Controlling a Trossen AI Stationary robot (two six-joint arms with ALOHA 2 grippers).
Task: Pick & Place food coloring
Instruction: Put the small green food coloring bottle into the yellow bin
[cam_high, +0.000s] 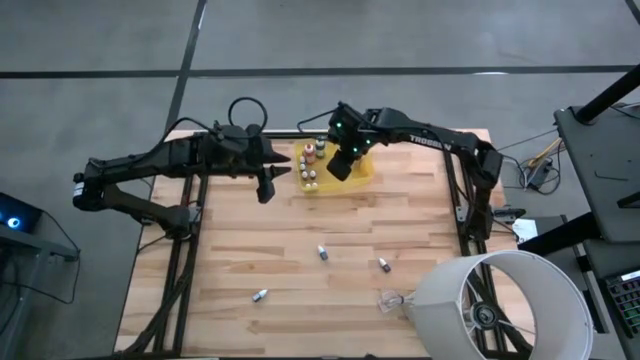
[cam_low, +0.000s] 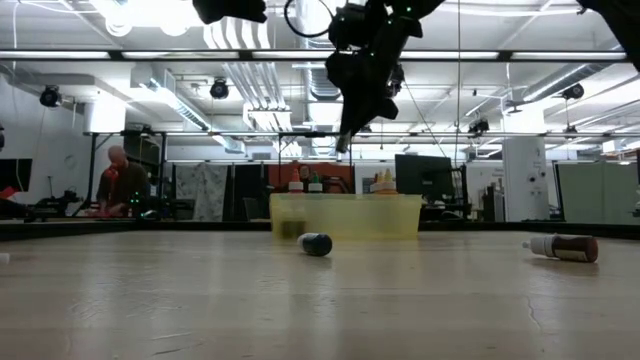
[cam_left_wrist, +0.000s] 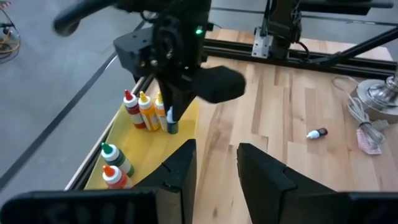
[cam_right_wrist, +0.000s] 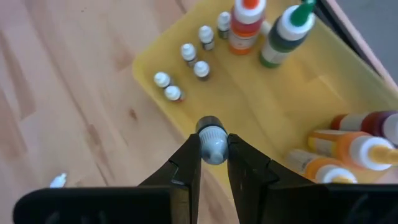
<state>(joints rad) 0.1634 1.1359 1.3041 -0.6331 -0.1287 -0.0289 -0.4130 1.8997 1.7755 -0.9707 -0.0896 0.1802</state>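
Observation:
A small food coloring bottle (cam_right_wrist: 213, 148) with a pale cap sits between the fingers of my right gripper (cam_right_wrist: 213, 138), which is shut on it above the translucent yellow tray (cam_high: 366, 168) at the table's far side. Several tiny bottles (cam_right_wrist: 180, 71) stand upright in the tray, beside larger squeeze bottles (cam_right_wrist: 283, 31). Three more small bottles lie on their sides on the wood: one (cam_high: 322, 252) mid-table, one (cam_high: 383, 265) to its right, one (cam_high: 260, 296) near the front. My left gripper (cam_high: 266, 188) hovers open left of the tray with nothing between its fingers (cam_left_wrist: 186, 168). My right gripper pinches the small bottle by its two sides (cam_right_wrist: 205, 149), at the cap, between its two fingers. The fingers come from above, slanting down. The bottle hangs lifted clear over the tray's near wall, its lower end (cam_left_wrist: 171, 126) showing below the fingertips.
A white lampshade (cam_high: 500, 300) fills the near right corner, with a clear crumpled plastic scrap (cam_high: 388, 300) next to it. Black frame rails run along the table's left, right and far edges. Bare wood lies between the tray and the loose bottles. A person stands far off in the room (cam_low: 118, 185).

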